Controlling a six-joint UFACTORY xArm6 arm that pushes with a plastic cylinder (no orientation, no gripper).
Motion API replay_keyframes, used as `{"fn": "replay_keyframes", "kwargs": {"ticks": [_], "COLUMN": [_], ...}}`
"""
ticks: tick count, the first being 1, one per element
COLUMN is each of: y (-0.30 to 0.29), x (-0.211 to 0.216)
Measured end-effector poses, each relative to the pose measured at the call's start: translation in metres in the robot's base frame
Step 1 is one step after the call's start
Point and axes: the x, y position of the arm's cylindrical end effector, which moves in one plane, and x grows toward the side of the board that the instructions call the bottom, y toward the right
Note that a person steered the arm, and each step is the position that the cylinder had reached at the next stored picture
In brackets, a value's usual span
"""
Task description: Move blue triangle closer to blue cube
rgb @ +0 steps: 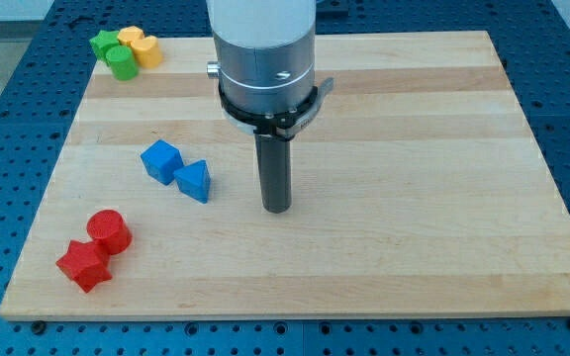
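The wooden worktop carried everything. My arm ended in a plain rod with no gripper on it, so there was nothing to open or close, and my tip rested on bare wood, apart from every block, at the view's right of the blue pair.

The blue cube sat left of centre. The blue triangle lay just beside it, toward the view's lower right, so close that I could not tell whether they touched.

I judged the triangle light, rigid and smooth-faced, likely to slide easily and to spin if pushed off-centre. I could only push it, best against the flat face on its lower right. Its peak pointed up the view and it showed no clear long axis.

Red blocks and a green and yellow cluster stayed well clear.
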Motion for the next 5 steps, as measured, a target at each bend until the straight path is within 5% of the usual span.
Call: {"fn": "replay_keyframes", "kwargs": {"ticks": [5], "y": [-0.076], "x": [-0.022]}}
